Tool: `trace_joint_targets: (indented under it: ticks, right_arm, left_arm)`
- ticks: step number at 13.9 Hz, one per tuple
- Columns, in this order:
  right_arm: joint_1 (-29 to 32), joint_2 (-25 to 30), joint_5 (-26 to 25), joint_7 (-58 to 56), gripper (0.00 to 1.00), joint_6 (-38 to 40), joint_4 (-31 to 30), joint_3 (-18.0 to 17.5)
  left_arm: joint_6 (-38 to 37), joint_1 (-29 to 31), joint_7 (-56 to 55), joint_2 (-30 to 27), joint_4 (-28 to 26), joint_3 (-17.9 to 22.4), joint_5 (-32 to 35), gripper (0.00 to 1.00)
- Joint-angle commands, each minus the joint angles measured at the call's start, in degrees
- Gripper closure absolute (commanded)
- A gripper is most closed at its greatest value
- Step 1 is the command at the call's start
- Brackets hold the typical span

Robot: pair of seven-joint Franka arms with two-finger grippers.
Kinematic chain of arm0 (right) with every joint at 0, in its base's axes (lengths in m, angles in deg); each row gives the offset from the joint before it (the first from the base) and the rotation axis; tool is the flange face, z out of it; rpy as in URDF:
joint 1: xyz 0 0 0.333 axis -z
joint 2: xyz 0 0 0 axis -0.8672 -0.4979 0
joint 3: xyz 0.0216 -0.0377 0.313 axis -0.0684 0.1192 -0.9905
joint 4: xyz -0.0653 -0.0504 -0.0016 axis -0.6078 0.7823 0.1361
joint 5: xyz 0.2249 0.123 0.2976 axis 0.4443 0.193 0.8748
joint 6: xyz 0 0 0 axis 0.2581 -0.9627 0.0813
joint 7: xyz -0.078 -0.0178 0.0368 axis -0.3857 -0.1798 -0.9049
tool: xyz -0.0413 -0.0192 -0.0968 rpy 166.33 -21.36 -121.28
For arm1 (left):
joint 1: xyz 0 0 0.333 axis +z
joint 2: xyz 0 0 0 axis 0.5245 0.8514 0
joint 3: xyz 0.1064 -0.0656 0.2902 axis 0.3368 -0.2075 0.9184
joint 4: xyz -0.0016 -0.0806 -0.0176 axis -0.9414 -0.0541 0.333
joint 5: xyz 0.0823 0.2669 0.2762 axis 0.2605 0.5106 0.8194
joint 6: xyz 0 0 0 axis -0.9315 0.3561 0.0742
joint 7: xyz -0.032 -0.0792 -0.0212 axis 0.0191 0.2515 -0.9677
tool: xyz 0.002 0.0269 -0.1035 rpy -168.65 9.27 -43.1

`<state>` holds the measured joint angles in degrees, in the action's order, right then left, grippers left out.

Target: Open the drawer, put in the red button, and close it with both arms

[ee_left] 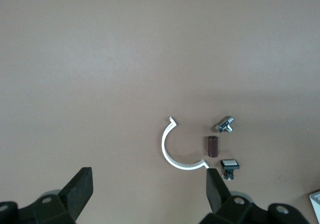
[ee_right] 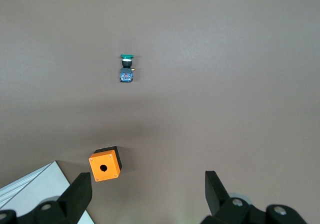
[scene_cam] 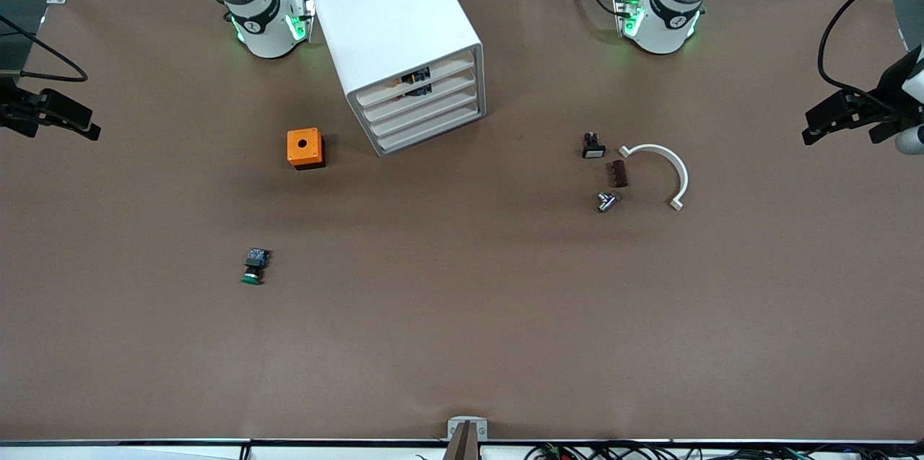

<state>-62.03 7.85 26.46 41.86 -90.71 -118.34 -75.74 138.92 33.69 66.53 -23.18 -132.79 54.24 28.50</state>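
The white cabinet [scene_cam: 393, 19] stands near the robot bases, its four slotted drawer fronts flush. The second-highest drawer [scene_cam: 449, 87] is shut. Dark bits with blue and orange show through the slots of the top two fronts [scene_cam: 416, 84]; no red button cap shows anywhere. My right gripper [scene_cam: 86, 124] hangs open and empty at the right arm's end of the table; in its wrist view [ee_right: 147, 184] the jaws stand wide. My left gripper [scene_cam: 810, 126] hangs open and empty at the left arm's end, jaws wide in its wrist view [ee_left: 148, 184].
An orange box with a hole [scene_cam: 304, 148] [ee_right: 105, 165] sits beside the cabinet. A green-capped button [scene_cam: 253, 266] [ee_right: 127, 68] lies nearer the front camera. A white curved clamp [scene_cam: 668, 167] [ee_left: 172, 151], a brown block [scene_cam: 618, 173], a metal part [scene_cam: 606, 201] and a white-capped switch [scene_cam: 593, 146] lie toward the left arm's end.
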Motion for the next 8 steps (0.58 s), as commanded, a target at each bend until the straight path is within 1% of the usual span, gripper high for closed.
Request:
trace_joint_targets:
  ticks: [1, 8]
  right_arm:
    - [-0.3, 0.0, -1.1, 1.1, 0.00, 0.3, 0.1, 0.1]
    - [-0.3, 0.0, -1.1, 1.1, 0.00, 0.3, 0.1, 0.1]
  left_arm:
    - [-2.3, -0.5, -0.1, 1.1, 1.6, -0.2, -0.3, 0.00]
    - [-2.9, -0.4, -0.1, 1.0, 1.7, -0.7, -0.3, 0.00]
